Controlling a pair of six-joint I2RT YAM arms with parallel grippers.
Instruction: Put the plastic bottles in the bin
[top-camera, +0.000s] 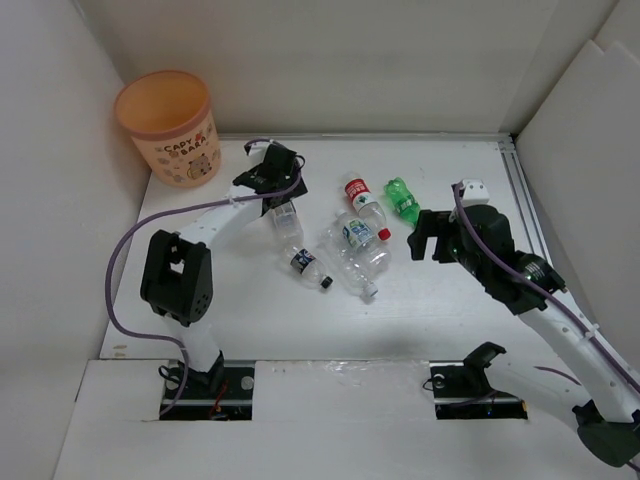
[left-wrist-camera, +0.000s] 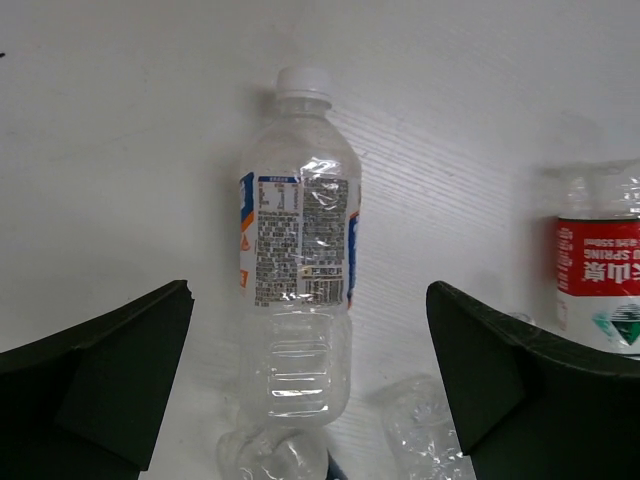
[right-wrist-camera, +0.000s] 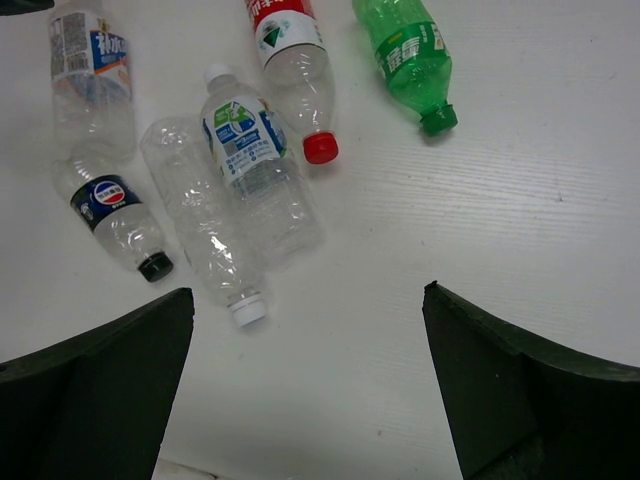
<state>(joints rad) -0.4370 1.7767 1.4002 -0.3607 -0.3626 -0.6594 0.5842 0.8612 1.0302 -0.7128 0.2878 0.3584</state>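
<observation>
Several plastic bottles lie in the middle of the table. My left gripper (top-camera: 276, 192) is open and hovers over a clear bottle with a blue-white label and white cap (left-wrist-camera: 298, 260), which lies between its jaws below them. A dark-label, black-cap bottle (top-camera: 310, 267), a clear unlabelled bottle (right-wrist-camera: 200, 220), a blue-white label bottle (right-wrist-camera: 250, 150), a red-label bottle (right-wrist-camera: 290, 50) and a green bottle (right-wrist-camera: 410, 55) lie to the right of it. My right gripper (top-camera: 428, 243) is open and empty, above bare table right of the pile. The orange bin (top-camera: 165, 125) stands upright at the far left corner.
White walls close in the table on the left, back and right. The bin stands against the left wall, behind and to the left of my left gripper. A purple cable (top-camera: 125, 250) loops off the left arm.
</observation>
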